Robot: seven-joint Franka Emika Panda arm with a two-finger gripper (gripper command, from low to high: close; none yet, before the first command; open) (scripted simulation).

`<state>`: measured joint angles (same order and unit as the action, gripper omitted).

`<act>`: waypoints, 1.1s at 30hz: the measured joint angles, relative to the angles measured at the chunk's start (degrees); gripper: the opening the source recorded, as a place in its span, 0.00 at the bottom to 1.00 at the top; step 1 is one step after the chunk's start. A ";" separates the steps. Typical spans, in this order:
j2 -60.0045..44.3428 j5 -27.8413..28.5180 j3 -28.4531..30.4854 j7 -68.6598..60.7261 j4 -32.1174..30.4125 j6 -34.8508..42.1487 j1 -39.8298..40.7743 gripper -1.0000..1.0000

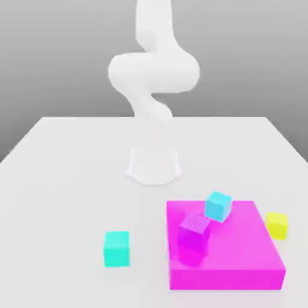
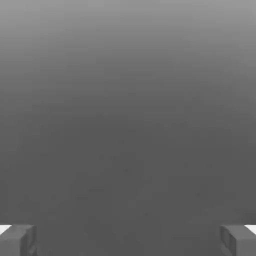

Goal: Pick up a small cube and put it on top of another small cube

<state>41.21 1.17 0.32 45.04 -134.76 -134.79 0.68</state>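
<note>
Small purple cube (image 1: 194,239) resting on the magenta slab (image 1: 252,252), near its left part, tilted a little. Blue cube (image 1: 218,206) resting on the slab's top, behind and to the right of the purple cube, turned a little. Not stacked: separate, the blue cube toward the exterior view's right and far side.

Around them: magenta slab, flat and square, lying on the desk (image 1: 60,180) at the near right. Yellow cube (image 1: 277,225) just beside the slab's right edge, on the desk itself. Teal cube (image 1: 116,248) well apart to the left of the slab, standing upright on the desk, alone.

Farther back: white arm (image 1: 153,72) rising from a round base (image 1: 154,166) near the desk's centre, curled high above, well clear of the cubes. Nothing between the teal cube and the slab.

Tool (image 2: 128,240) spread wide in the hand view, the two grey fingertips (image 2: 17,240) at opposite edges, holding nothing, facing plain grey backdrop.

Desk white, smooth, matte. Room behind a flat grey, shading lighter toward the top.
</note>
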 joint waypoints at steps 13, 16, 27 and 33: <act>-27.97 3.79 4.97 -6.85 -17.17 -17.97 3.46 0.50; -34.20 2.66 6.41 -9.81 -21.04 -22.04 3.79 0.50; -56.47 -6.92 2.17 -19.61 -23.78 -38.96 8.19 0.00; -57.22 -6.86 1.84 -19.55 -23.65 -39.52 8.48 0.00</act>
<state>-16.01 -5.69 2.16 25.50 -158.41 -174.31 9.16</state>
